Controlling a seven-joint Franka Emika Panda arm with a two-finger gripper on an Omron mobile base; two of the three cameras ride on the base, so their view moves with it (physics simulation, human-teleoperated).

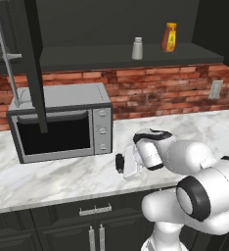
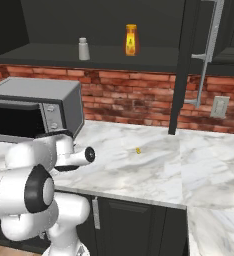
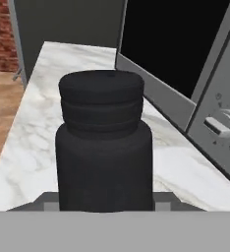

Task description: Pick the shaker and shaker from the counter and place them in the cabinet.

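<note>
The black shaker [image 3: 104, 142] stands upright between my gripper's fingers, close to the hand camera, and my gripper [image 1: 120, 163] is shut on it just above the marble counter [image 1: 48, 176] in front of the microwave's right end. Its base is hidden. The light grey shaker [image 1: 137, 48] with its silvery cap stands on the flat shelf of the dark wall cabinet [image 1: 111, 58]; the right base view shows this grey shaker [image 2: 83, 48] at the shelf's left part. The cabinet door [image 1: 35, 63] hangs open with its long silver handle [image 1: 9, 59].
An orange-yellow bottle [image 1: 169, 37] stands on the shelf right of the grey shaker. A grey microwave [image 1: 62, 127] sits on the counter by my hand. Brick wall behind, with an outlet [image 2: 219, 106]. Low dark cabinets [image 1: 94, 230] run under the counter.
</note>
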